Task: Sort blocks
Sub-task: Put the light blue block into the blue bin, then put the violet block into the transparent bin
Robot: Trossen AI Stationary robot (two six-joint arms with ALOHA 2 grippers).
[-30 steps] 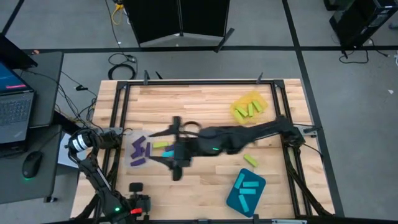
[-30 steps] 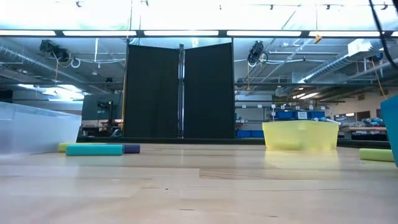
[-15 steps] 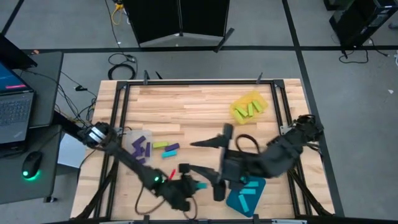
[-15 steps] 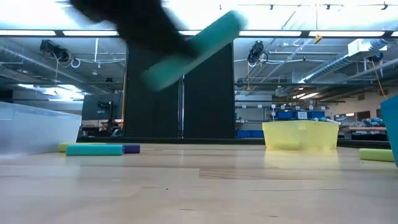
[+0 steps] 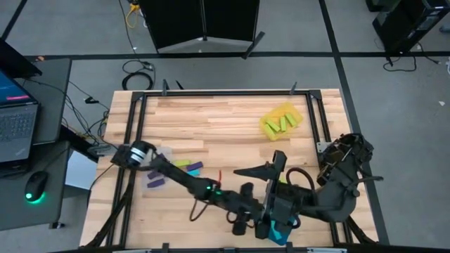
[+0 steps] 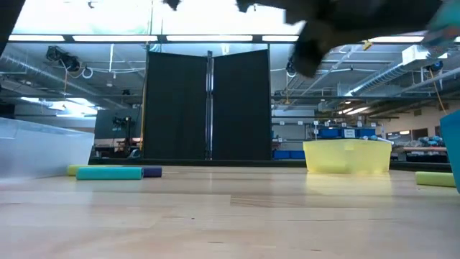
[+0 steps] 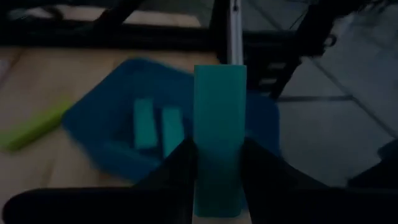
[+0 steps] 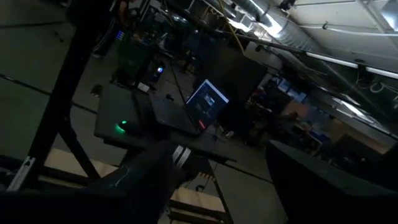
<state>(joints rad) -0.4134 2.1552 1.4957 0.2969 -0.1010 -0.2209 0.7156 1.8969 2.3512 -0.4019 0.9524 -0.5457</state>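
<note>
My left gripper (image 7: pixel 219 180) is shut on a cyan-blue block (image 7: pixel 219 124) above the teal tray (image 7: pixel 99 124), which holds four cyan-blue blocks (image 7: pixel 144 121). In the high view it hangs at the table's near edge (image 5: pixel 247 218), beside that tray (image 5: pixel 280 230). My right gripper (image 5: pixel 256 169) is open and raised over the right half of the table, touching nothing. A yellow-green block (image 5: pixel 181 164), a cyan-blue block (image 5: pixel 188 171) and a purple block (image 5: pixel 197 166) lie flat on the table left of centre. One more yellow-green block (image 7: pixel 31 127) lies near the teal tray. My left gripper pinches the cyan-blue block between its two fingers (image 7: pixel 180 168), at the block's end nearest the wrist (image 7: pixel 219 190). The block runs along the fingers and sticks out past their tips. It is lifted clear, over the teal tray.
A yellow tray (image 5: pixel 283 121) with yellow-green blocks stands at the far right. A clear tray (image 5: pixel 156 172) with purple blocks stands at the left. The two arms cross close together near the table's near right corner. Bare wood shows in the middle (image 5: pixel 225 133).
My left gripper has swung from the near left corner along the near edge toward the right and now holds the cyan-blue block over the teal tray. My right arm has drawn back from the loose blocks left of centre toward the right side.
</note>
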